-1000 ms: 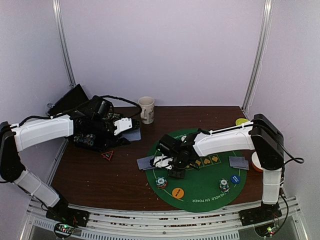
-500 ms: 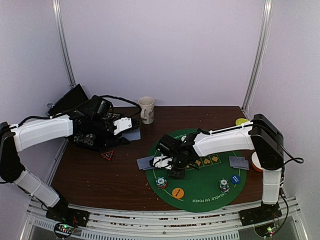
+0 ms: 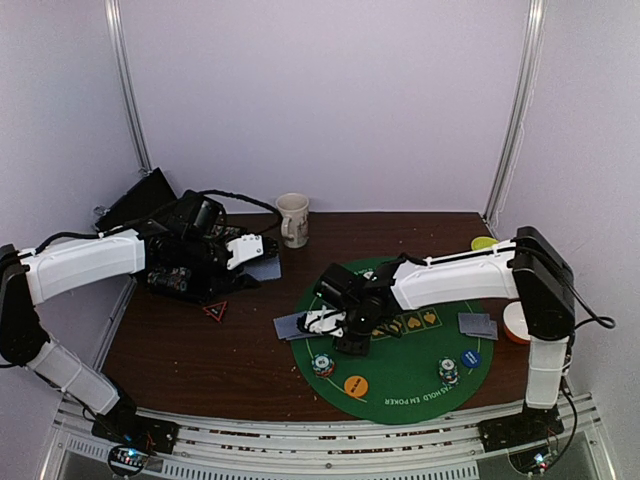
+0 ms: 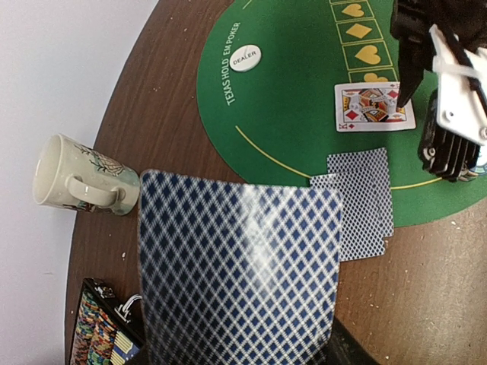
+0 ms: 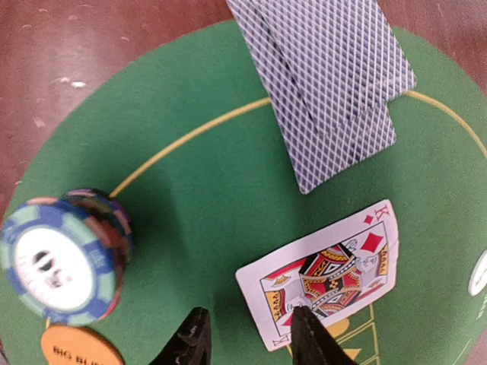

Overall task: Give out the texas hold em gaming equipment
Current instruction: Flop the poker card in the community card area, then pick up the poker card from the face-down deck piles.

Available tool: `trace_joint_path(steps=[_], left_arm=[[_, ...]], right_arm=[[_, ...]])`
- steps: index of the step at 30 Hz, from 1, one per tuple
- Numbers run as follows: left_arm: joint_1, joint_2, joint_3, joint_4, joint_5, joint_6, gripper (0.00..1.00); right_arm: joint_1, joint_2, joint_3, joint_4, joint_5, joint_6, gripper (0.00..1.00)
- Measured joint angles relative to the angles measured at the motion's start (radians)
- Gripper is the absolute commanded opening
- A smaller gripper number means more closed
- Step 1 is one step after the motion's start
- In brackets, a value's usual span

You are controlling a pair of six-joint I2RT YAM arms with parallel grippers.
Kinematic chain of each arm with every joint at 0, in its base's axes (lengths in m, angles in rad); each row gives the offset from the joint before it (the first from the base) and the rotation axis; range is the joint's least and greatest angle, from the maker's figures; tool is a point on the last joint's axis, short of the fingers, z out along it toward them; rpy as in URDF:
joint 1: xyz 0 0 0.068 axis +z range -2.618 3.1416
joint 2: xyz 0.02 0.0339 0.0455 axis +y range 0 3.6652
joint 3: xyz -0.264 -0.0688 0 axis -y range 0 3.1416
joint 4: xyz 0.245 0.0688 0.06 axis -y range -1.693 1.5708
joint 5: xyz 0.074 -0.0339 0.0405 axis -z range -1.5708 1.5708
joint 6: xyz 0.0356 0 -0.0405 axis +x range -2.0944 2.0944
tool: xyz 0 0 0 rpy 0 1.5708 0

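I'm viewing from high above the near edge, facing far; 2 wrist cameras are looking down close, sharing the king card [image 4: 374, 107].

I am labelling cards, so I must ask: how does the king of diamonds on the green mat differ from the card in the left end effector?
The king of diamonds lies face up; the held card shows its blue patterned back. The king rests flat on the green mat; the held card is raised in the left end effector. Both are rectangular playing cards.
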Motion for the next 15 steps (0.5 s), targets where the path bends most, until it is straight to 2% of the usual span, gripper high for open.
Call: trace_joint_path(steps=[1, 4, 6, 10, 15], left_arm=[[0.000, 0.000, 0.000, 0.000, 0.000, 0.000, 0.51], [0.000, -0.001, 0.000, 0.000, 0.000, 0.000, 0.51], [0.000, -0.003, 0.000, 0.000, 0.000, 0.000, 0.51], [0.000, -0.006, 0.000, 0.000, 0.000, 0.000, 0.51], [0.000, -0.010, 0.000, 0.000, 0.002, 0.000, 0.51]], right_arm=[[0.000, -0.018, 0.000, -0.001, -0.017, 0.007, 0.44], [-0.009, -0.099, 0.000, 0.025, -0.077, 0.042, 0.61], [-0.028, -0.168, 0.000, 0.074, -0.129, 0.082, 0.69], [-0.108, -0.246, 0.003, 0.244, -0.246, 0.242, 0.73], [-0.198, -0.206, 0.004, 0.503, -0.434, 0.484, 0.76]])
